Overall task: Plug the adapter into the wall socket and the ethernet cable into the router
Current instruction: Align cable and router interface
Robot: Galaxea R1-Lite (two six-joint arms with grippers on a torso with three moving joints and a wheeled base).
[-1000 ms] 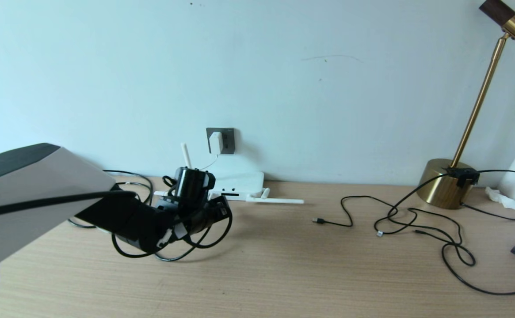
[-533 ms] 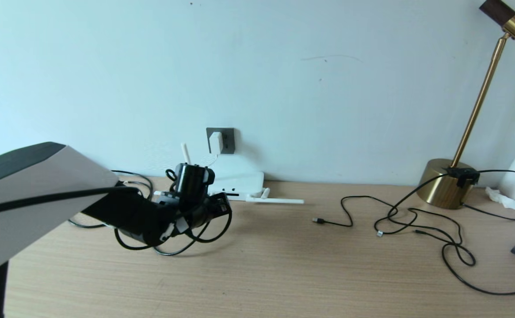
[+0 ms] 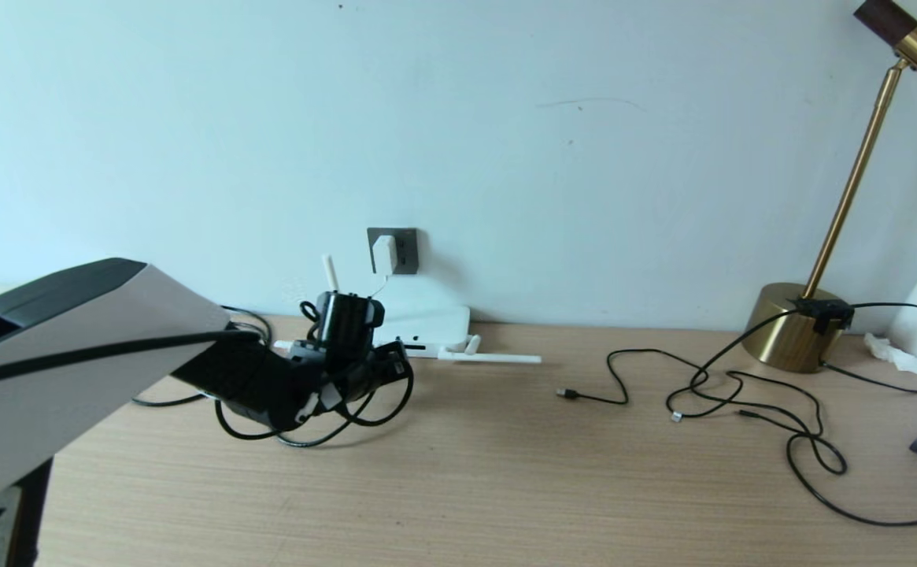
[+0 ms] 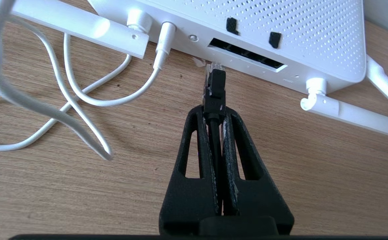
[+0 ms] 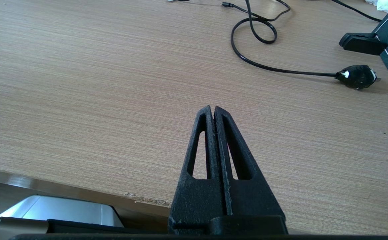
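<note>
Since a second ago, head view: the left gripper (image 3: 375, 370) has crept toward the flat white plastic router (image 3: 427, 327); the white cube adapter (image 3: 384, 254) already sits in the grey wall socket (image 3: 393, 250).

Left wrist view: its jaws pinch the black ethernet cable (image 4: 214, 91), clear plug pointing lengthwise just short of the port slot (image 4: 247, 55).

Right wrist view: the right gripper (image 5: 212, 111), pressed together, hangs parked over the wooden desk (image 5: 80, 83), far off.

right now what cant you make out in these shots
- Head view: the left gripper hides the ethernet cable's plug and part of the router.
- Left wrist view: the ethernet cable runs between the shut fingers; its rest is hidden. The router's port slot is too dark to count sockets.
- Head view: the right gripper is out of frame.
</note>
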